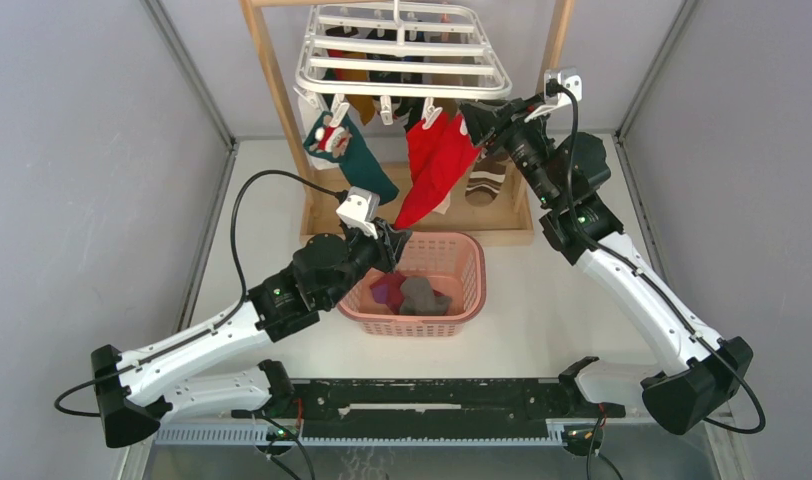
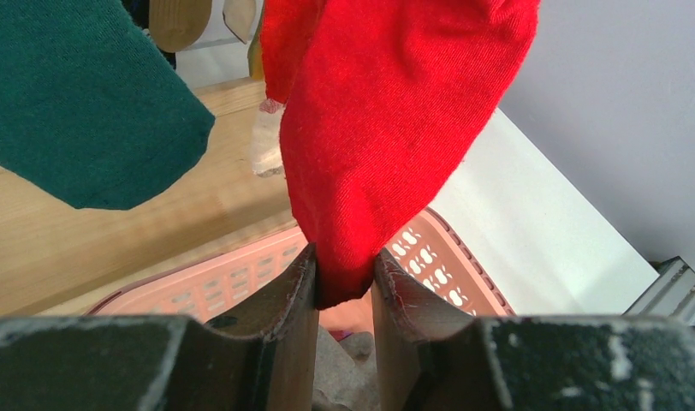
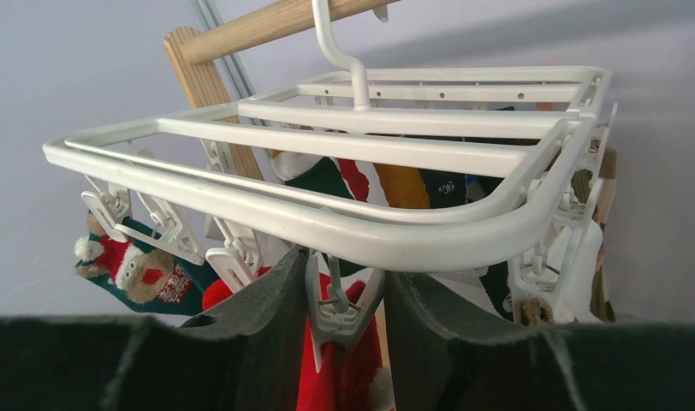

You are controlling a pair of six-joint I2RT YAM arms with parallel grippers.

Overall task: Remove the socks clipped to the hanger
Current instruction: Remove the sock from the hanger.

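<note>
The white hanger [image 1: 402, 55] hangs from a wooden rack, with several socks clipped under it. A red sock [image 1: 437, 160] dangles from its front edge. My left gripper [image 1: 394, 240] is shut on that sock's toe [image 2: 387, 128], just above the pink basket. My right gripper [image 1: 472, 115] is up under the hanger's front rim [image 3: 327, 223], its fingers pressed against both levers of the white clip [image 3: 340, 312] that holds the red sock [image 3: 327, 377]. A dark green sock [image 1: 357, 160] hangs to the left, and a brown-striped one [image 1: 487, 185] behind on the right.
A pink basket [image 1: 452, 245] below the hanger holds a grey sock [image 1: 417, 295] and a magenta one. The wooden rack's uprights [image 1: 272, 90] and base board stand behind it. Grey walls close in on both sides.
</note>
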